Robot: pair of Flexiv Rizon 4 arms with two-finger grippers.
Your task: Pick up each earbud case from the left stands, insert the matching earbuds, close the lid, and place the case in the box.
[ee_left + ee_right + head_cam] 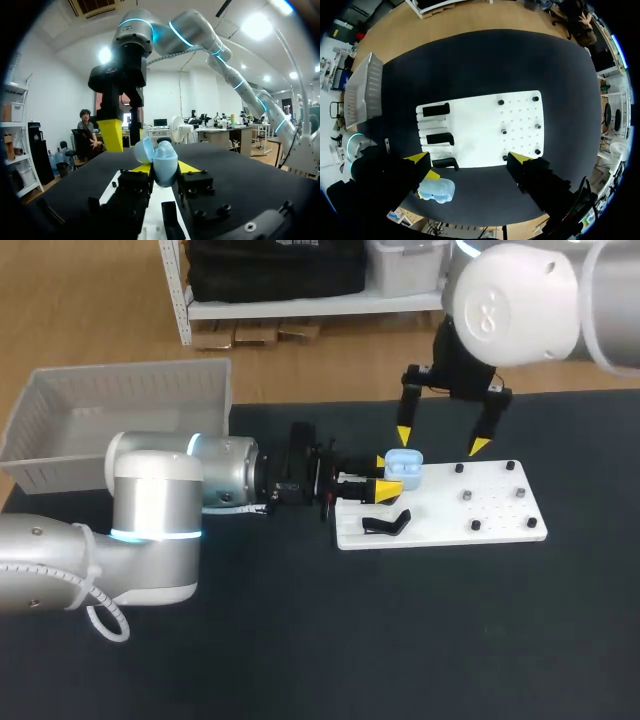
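Right gripper (470, 159): fingers spread wide, nothing held, yellow tips above the long edge of the white board (480, 125). The board lies flat on the dark table (560, 75). Three black stands (440, 138) sit at one end of the board and small dark pegs (504, 132) at the other. Light blue earbud case (437, 190) is off the board, held between the left gripper's fingers. Grey box (362, 92) lies beyond the stands' end.

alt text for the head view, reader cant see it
The left gripper holds an open light blue earbud case beside the white board. The right gripper hangs open above the case. A grey bin sits far left on the table.
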